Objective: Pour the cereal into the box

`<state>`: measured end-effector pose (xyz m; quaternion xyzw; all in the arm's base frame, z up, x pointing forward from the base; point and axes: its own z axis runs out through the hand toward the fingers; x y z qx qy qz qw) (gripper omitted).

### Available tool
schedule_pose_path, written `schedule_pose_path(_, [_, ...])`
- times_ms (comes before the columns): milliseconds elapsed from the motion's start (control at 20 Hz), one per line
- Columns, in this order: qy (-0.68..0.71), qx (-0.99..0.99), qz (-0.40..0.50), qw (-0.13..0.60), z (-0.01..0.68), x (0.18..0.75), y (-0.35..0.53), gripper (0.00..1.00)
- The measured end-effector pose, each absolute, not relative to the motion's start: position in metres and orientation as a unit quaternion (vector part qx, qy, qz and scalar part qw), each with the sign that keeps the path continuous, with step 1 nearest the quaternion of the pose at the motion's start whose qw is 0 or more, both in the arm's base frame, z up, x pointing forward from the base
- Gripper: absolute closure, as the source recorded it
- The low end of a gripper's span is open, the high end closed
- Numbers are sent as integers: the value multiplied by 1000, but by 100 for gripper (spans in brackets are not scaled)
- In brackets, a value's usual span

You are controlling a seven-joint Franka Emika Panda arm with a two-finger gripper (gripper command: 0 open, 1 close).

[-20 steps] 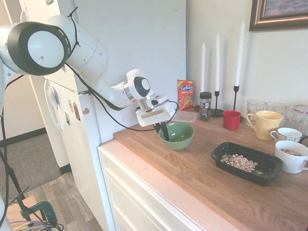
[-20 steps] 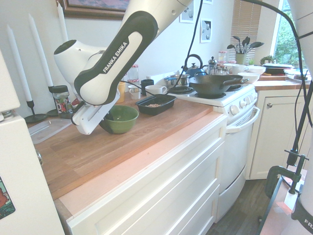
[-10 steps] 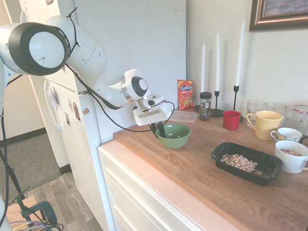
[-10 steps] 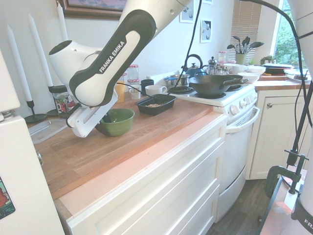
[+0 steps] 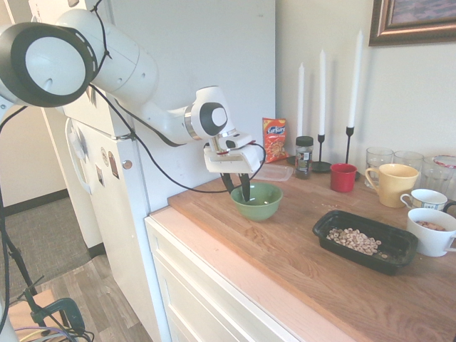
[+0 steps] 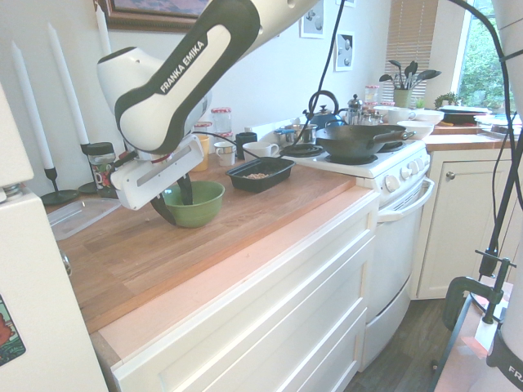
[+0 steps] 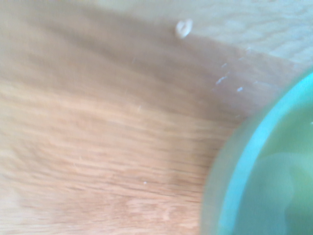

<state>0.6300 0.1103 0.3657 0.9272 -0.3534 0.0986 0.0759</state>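
Right now my claw (image 5: 238, 189) hangs at the near rim of a green bowl (image 5: 258, 201) that sits upright on a wooden countertop (image 5: 285, 249). My two dark fingers (image 5: 244, 188) point downward and stand a little apart, one on each side of the bowl's wall, one inside and one outside. I cannot tell whether they press on the rim or only straddle it. From the opposite camera, my claw (image 6: 173, 204) shows the same way at the green bowl (image 6: 196, 203), with one finger inside the bowl and the other outside its wall.

Up close, my wrist camera shows a blurred curve of the bowl's green rim (image 7: 249, 161), wood grain beside it, and one small pale speck (image 7: 184, 28) lying on the wood; it is too blurred to name.

Well away from my claw, further along the counter, lies the black box (image 5: 362, 242), a shallow tray with rounded corners. The tan cereal rings (image 5: 355, 239) lie inside it, piled loosely on its floor. In the opposite view the box (image 6: 260, 174) sits beyond the bowl, toward a white stove (image 6: 384, 171).

Beyond the box, further still from my claw, stand a white mug and a yellow mug; a red cup (image 5: 343, 177) stands back near the spice jar. Behind the bowl, against the wall, are an orange snack bag (image 5: 274, 140), a spice jar (image 5: 304, 156) and three tall white candles (image 5: 323, 84).
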Motion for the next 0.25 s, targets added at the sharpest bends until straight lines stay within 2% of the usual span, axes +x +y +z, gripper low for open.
schedule_pose_path(250, [-373,925,69,16,412,627,91,0])
